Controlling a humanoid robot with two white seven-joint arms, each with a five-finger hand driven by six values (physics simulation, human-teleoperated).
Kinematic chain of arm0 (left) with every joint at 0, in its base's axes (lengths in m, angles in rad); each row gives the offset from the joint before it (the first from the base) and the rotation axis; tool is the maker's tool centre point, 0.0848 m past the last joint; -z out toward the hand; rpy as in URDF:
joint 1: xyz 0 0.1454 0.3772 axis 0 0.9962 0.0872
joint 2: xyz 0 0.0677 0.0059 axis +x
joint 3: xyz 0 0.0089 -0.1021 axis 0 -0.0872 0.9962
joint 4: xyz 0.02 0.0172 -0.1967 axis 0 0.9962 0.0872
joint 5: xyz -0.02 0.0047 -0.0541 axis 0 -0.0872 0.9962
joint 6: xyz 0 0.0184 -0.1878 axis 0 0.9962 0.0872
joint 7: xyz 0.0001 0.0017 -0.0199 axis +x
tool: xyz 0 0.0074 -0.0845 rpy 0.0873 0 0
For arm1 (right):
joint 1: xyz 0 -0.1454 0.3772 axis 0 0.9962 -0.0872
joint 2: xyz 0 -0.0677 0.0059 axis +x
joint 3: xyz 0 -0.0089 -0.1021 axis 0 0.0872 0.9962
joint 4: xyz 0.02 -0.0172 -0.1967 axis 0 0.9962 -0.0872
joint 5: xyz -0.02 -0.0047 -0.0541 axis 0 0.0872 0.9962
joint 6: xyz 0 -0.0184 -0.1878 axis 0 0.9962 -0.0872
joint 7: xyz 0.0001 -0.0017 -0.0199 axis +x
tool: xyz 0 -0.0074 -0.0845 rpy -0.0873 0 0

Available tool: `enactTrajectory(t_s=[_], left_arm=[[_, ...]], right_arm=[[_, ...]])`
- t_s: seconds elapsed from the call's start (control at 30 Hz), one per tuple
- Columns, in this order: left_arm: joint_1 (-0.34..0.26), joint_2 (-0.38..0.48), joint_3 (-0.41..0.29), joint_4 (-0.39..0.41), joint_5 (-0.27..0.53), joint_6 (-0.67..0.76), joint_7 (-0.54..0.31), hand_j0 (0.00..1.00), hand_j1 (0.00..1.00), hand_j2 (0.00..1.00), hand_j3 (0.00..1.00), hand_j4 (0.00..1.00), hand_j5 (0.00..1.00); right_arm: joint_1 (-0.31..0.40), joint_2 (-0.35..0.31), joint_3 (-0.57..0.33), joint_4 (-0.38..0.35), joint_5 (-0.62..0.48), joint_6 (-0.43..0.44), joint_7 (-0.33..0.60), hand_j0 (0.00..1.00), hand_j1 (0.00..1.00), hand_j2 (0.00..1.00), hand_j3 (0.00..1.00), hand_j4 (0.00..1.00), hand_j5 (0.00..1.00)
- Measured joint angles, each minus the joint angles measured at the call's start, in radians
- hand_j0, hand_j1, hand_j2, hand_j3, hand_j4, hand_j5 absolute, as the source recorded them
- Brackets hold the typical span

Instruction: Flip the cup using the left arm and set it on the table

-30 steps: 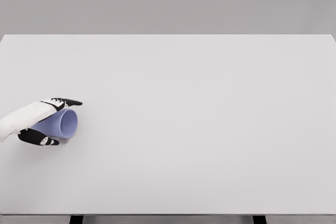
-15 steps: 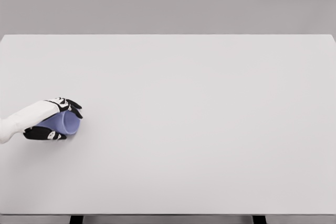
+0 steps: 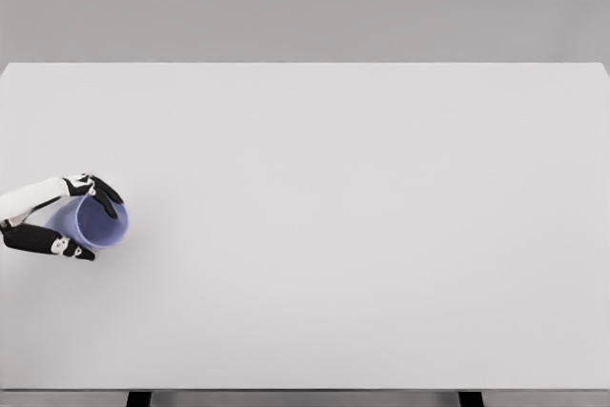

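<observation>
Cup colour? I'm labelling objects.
The cup is pale lavender-blue, seen best in the head view.

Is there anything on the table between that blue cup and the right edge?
Nothing. In the head view, the table is bare from the blue cup, held by the left robot hand, to its right edge.

A: Where's the cup [image 3: 95,223]?
B: Far left of table [image 3: 362,235], near its left edge, abt mid-depth.
A: Hand?
B: Left hand [image 3: 59,221] wraps it from the left, fingers [image 3: 103,194] behind the rim, thumb in front. Cup's mouth tilts up and twd the right.
</observation>
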Motion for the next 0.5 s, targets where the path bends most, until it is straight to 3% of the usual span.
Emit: enactTrajectory(t_s=[0.13, 0.3, 0.5], left_arm=[[-0.005, -0.022, -0.008, 0.029, 0.17, -0.009, -0.102, 0.49, 0.49, 0.49, 0.49, 0.49, 0.49], [-0.052, -0.087, -0.012, 0.05, 0.33, -0.011, -0.132, 0.49, 0.49, 0.49, 0.49, 0.49, 0.49], [-0.178, -0.25, -0.058, 0.126, 0.396, -0.011, -0.138, 0.5, 0.5, 0.5, 0.5, 0.5, 0.5]], right_arm=[[-0.002, 0.0, 0.0, 0.0, 0.0, 0.0, 0.0, 1.0, 1.0, 1.0, 1.0, 1.0, 1.0], [0.0, 0.0, 0.0, 0.0, 0.0, 0.0, 0.0, 1.0, 1.0, 1.0, 1.0, 1.0, 1.0], [-0.002, 0.0, 0.0, 0.0, 0.0, 0.0, 0.0, 1.0, 1.0, 1.0, 1.0, 1.0, 1.0]])
